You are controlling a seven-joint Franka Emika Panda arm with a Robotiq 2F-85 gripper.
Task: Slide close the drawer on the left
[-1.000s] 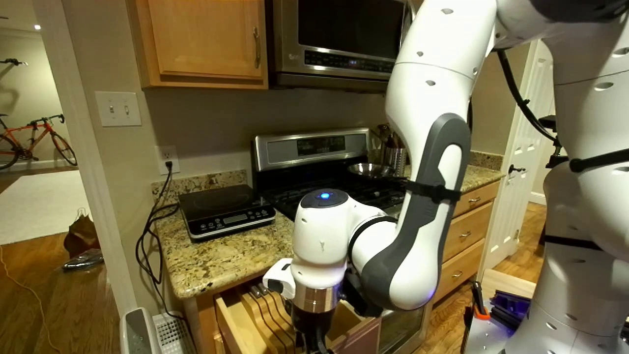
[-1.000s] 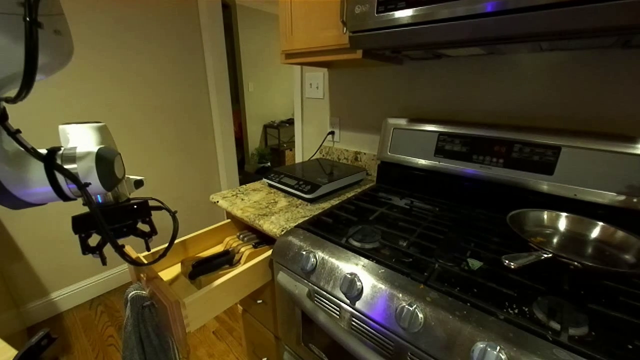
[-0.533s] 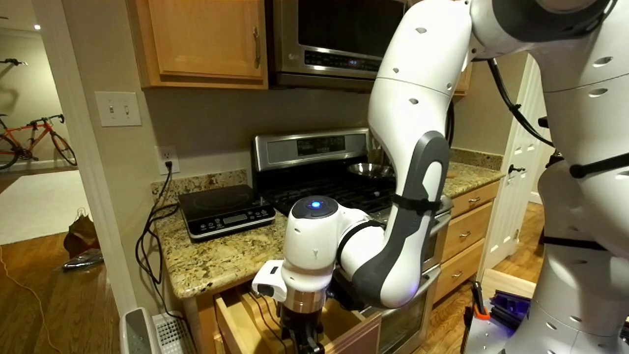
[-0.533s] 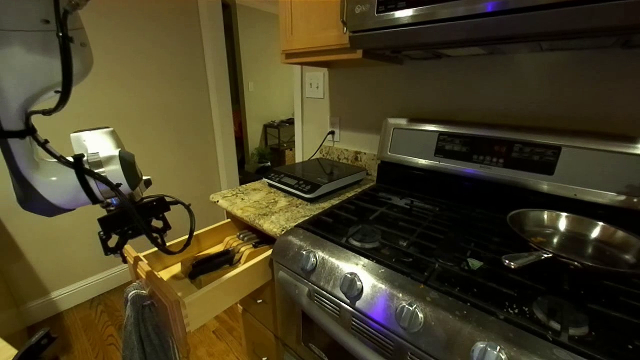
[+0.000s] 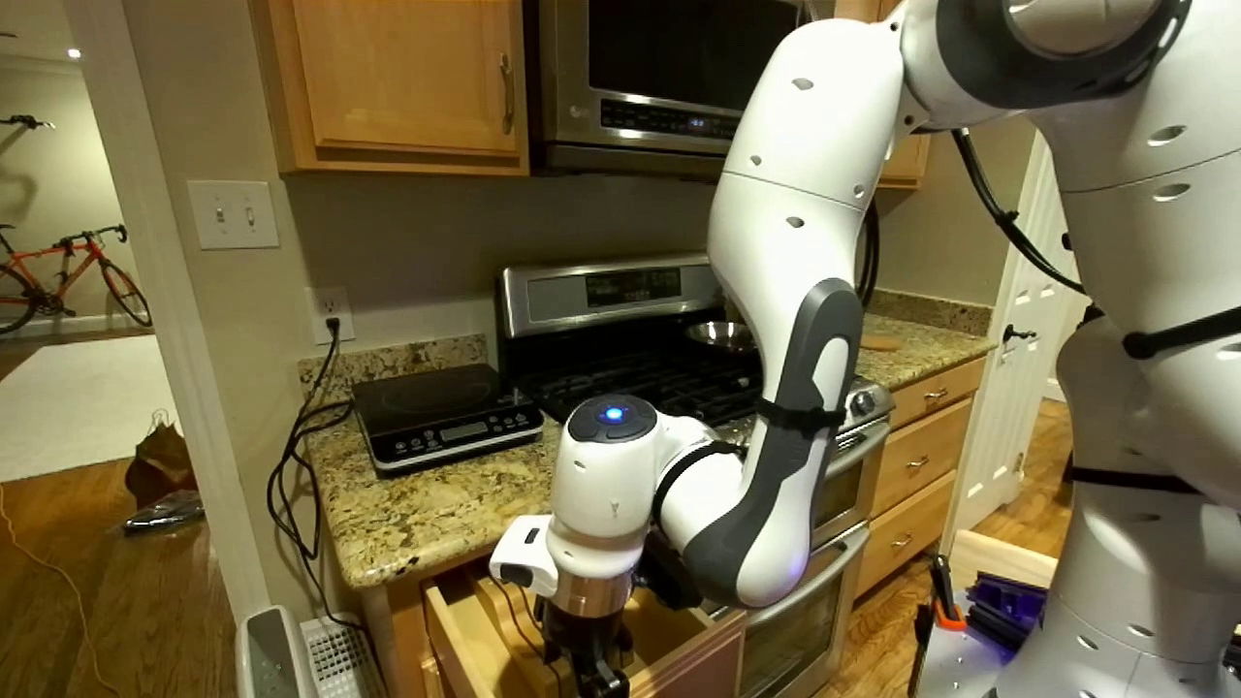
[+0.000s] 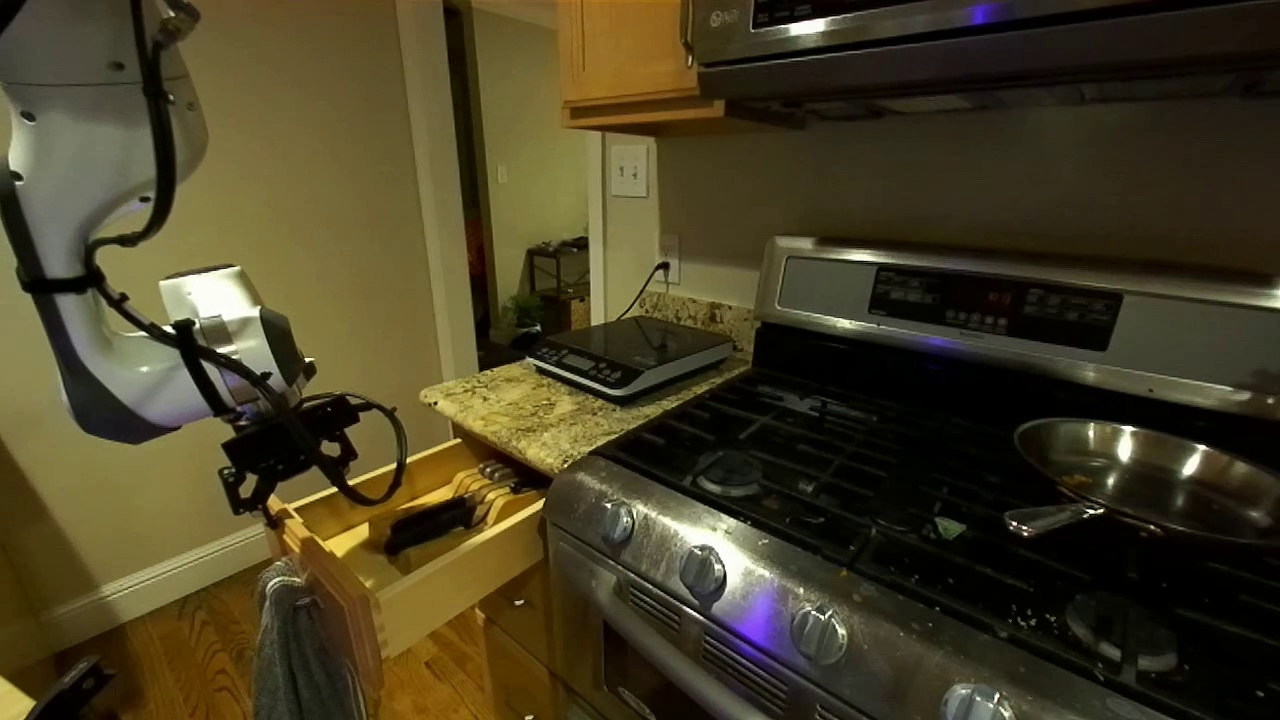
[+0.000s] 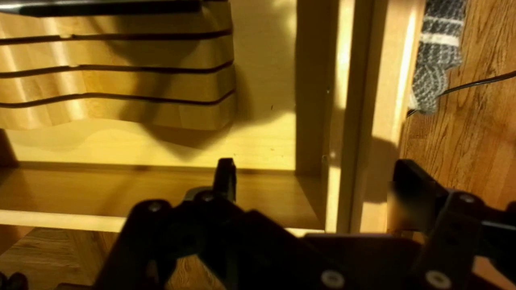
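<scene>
The wooden drawer (image 6: 460,585) stands pulled out under the granite counter, left of the stove. Its front panel shows in an exterior view (image 5: 693,669) and in the wrist view (image 7: 389,100). My gripper (image 7: 316,171) is open and empty-jawed above the front panel's top edge. In the wrist view one finger is on the inner side of the panel, the other on the outer side. The gripper also shows at the drawer front in both exterior views (image 5: 587,664) (image 6: 295,485). Whether the outer finger touches the panel cannot be told.
A wooden knife block (image 7: 161,84) with knives lies inside the drawer. A grey towel (image 6: 300,640) hangs on the drawer front. The counter (image 6: 520,405) holds a black induction cooktop (image 6: 635,355). The stove (image 6: 700,570) stands beside the drawer, with a pan (image 6: 1150,480) on it.
My arm has moved down and in toward the counter, bringing the gripper over the drawer front. In the last half second the drawer and towel have shifted slightly inward.
</scene>
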